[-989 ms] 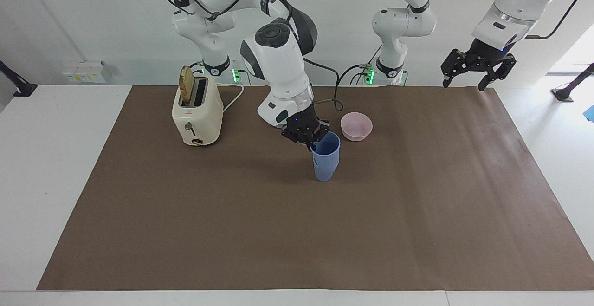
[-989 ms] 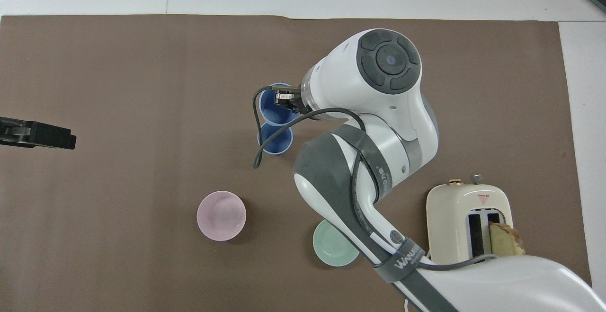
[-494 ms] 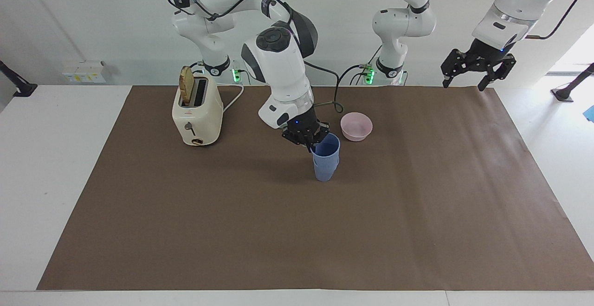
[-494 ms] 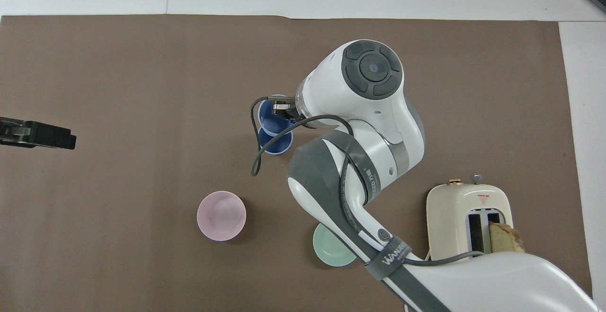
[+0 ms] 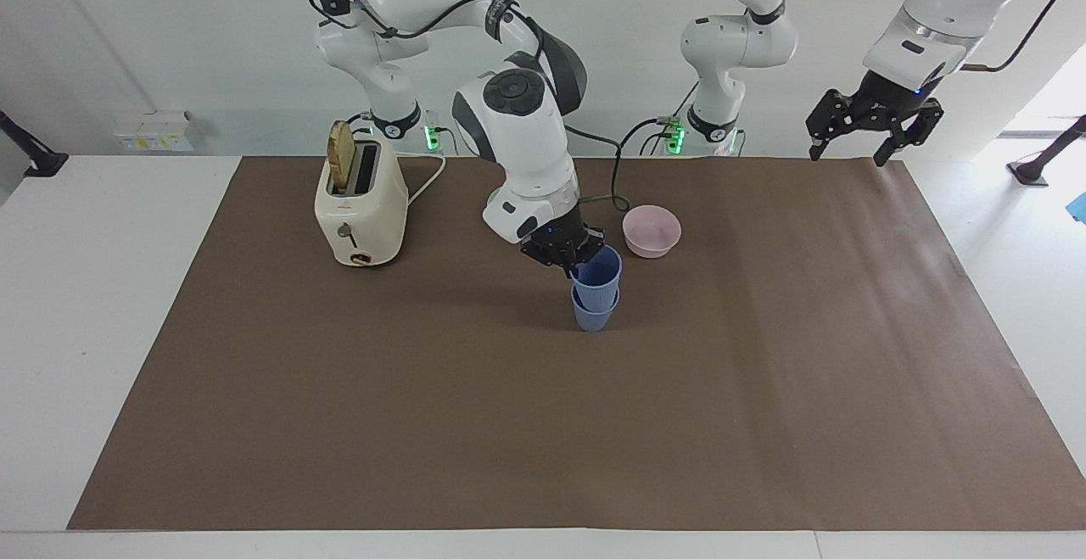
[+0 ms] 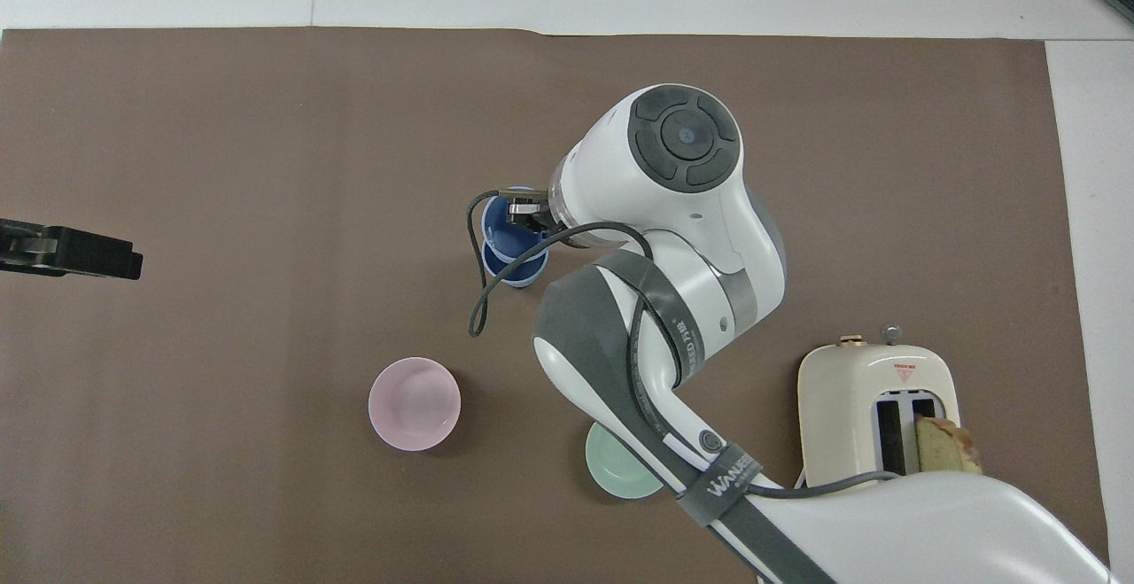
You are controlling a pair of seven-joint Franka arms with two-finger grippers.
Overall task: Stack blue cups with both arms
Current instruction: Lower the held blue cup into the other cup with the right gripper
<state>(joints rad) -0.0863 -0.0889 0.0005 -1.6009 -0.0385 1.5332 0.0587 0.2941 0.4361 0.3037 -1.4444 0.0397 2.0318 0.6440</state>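
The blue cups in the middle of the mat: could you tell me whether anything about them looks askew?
Slightly: the upper blue cup, gripped at its rim by the right gripper, sits only partly inside the lower blue cup. Nothing is spilled or damaged.

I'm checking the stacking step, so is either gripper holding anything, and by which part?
The right gripper is shut on the rim of the upper blue cup, nested in the lower blue cup. The left gripper is open and holds nothing.

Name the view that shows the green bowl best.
The overhead view. There the green bowl shows as a pale green round near the robots, between the pink bowl and the toaster, though the right arm covers part of it. In the facing view that arm hides it entirely.
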